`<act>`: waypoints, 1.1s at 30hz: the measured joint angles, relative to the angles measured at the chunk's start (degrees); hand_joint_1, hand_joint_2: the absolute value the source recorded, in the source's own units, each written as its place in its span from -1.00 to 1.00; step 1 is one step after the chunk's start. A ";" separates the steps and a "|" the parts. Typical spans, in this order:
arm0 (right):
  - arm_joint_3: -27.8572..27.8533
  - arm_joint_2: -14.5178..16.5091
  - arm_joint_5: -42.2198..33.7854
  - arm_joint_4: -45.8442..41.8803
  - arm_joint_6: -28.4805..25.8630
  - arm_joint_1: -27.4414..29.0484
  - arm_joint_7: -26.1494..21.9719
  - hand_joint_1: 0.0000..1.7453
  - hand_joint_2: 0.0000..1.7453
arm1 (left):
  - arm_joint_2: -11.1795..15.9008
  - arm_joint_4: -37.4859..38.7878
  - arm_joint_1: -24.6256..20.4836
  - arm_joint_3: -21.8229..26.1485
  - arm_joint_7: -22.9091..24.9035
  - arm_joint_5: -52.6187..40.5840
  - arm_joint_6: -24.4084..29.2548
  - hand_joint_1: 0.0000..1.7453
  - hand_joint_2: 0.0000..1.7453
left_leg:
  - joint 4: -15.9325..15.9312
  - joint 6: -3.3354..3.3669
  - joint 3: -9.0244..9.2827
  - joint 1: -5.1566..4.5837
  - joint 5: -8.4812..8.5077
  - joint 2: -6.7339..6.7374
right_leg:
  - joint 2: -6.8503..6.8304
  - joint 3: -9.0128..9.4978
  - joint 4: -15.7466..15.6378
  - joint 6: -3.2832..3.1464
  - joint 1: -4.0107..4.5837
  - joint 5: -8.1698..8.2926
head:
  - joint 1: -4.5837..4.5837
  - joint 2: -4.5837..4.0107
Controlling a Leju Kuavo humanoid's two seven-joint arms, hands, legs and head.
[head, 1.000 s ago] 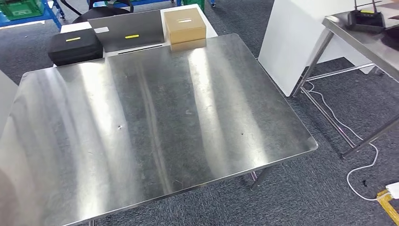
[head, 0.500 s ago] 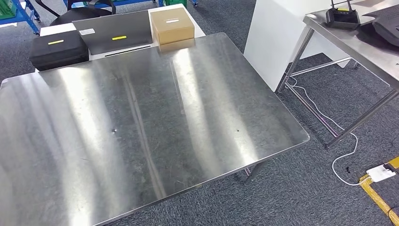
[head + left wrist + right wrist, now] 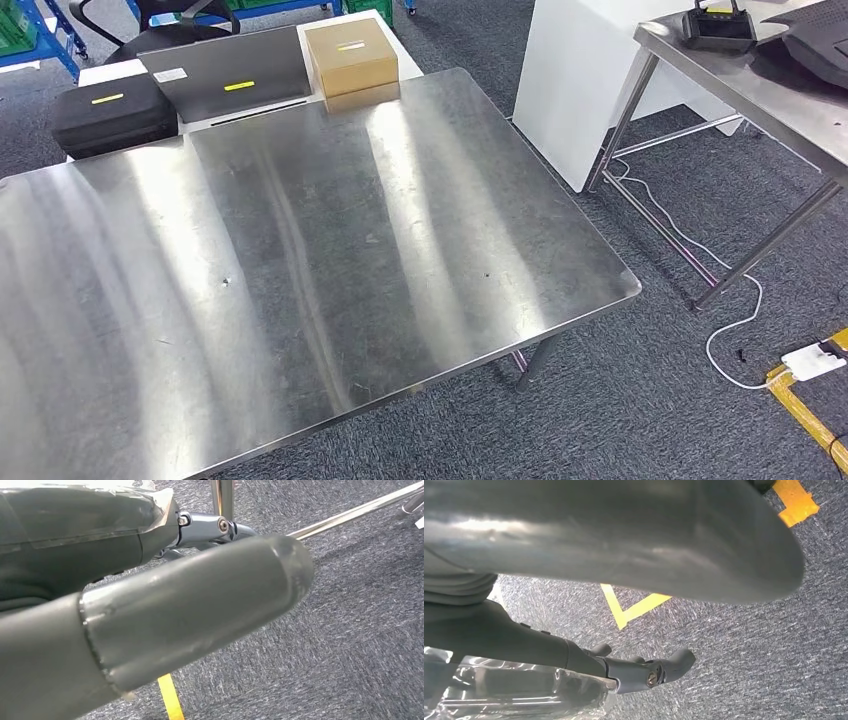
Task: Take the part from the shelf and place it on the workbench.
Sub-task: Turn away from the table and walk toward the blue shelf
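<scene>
The brushed-steel workbench point(image 3: 300, 260) lay bare; one tan cardboard box point(image 3: 351, 57) sat at twelve o'clock. Left hand point(image 3: 165, 605) and right hand point(image 3: 624, 535) hung above carpet, seemingly empty; grip unclear.

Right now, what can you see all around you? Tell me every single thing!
Workbench: one, shiny steel, in front, bare top.
Cardboard box: one, brown, on the white table behind the workbench.
Black case: one, yellow label, left of the box.
Grey case: one, yellow label, between them.
White panel: one, to the right.
Second steel table: one, far right, dark things on it.
White cable: one, on the grey carpet.
Left hand: grey, above carpet, holding nothing.
Right hand: grey, above carpet and yellow tape.
</scene>
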 joint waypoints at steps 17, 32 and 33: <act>1.09 0.20 -0.12 0.01 -0.85 -0.01 -2.74 -1.00 1.00 | 0.08 0.00 0.03 0.03 0.02 0.48 0.20 -1.00 -1.00 | 0.59 -0.11 -0.29 -0.70 -0.34 -0.04 | -0.01 -0.01 -0.09 0.26 -0.86 0.19 | -0.01 0.00; 1.09 0.23 -0.33 0.02 -1.99 0.02 -2.85 -1.00 -1.00 | 0.03 -0.03 0.00 0.06 -0.05 0.66 0.31 -1.00 -1.00 | -0.37 -0.71 0.89 0.10 -0.40 4.81 | -3.43 -1.36 1.58 3.02 -1.70 -0.23 | 0.36 0.00; 1.09 0.28 -0.32 0.02 -2.01 -0.08 -2.83 -1.00 -1.00 | 0.11 -0.04 -0.04 0.07 -0.07 0.69 0.33 -1.00 -1.00 | -0.11 -1.15 1.02 -0.04 -0.71 5.28 | -3.76 -1.05 0.69 2.38 -1.53 0.00 | 0.32 0.00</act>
